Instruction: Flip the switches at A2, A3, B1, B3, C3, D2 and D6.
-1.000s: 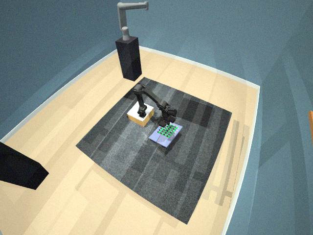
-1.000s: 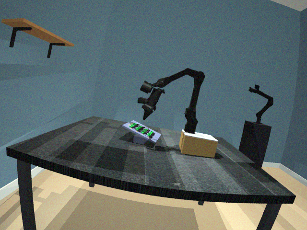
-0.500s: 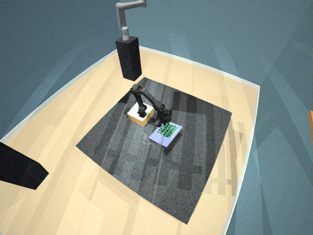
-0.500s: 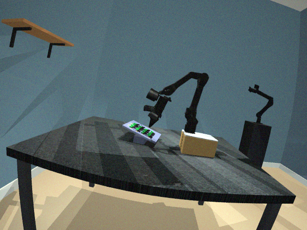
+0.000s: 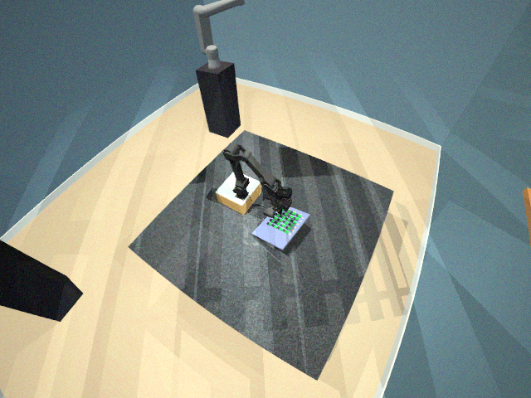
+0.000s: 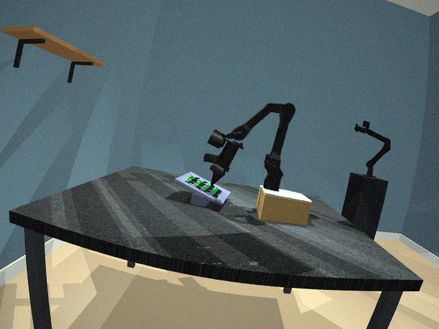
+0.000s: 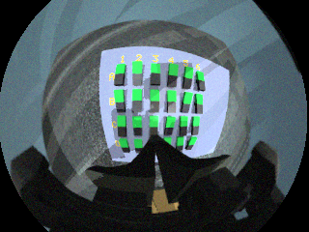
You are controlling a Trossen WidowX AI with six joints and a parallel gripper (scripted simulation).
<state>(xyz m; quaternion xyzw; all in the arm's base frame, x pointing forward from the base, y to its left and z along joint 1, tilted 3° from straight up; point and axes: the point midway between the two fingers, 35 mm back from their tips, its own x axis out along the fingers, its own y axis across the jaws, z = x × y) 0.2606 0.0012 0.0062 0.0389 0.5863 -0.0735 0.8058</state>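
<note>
The lilac switch panel [image 5: 270, 238] [image 6: 224, 195] [image 7: 217, 99] stands tilted on its support, with rows A to D and columns 1 to 6 of green-and-black switches. My gripper [image 6: 212, 184] [image 7: 154, 137] is shut and empty, its tips over the panel just below switch C3 [image 7: 154, 122] in the wrist view. They hide D3; contact is unclear. Switches A2 [image 7: 137, 69], A3 [image 7: 155, 70], B1 [image 7: 119, 97], B3 [image 7: 154, 97], D2 [image 7: 138, 143] and D6 [image 7: 191, 141] show. A2's lower half looks lighter grey than A3's. Exact tilts are hard to tell.
The arm's base stands on a wooden box with a white top [image 5: 229, 188] [image 6: 283, 208], beside the panel on the dark table [image 5: 240, 274] [image 6: 141, 212]. Another arm on a black pedestal [image 5: 218, 98] [image 6: 365, 201] stands beyond the table. A wall shelf [image 6: 60, 46] is far off.
</note>
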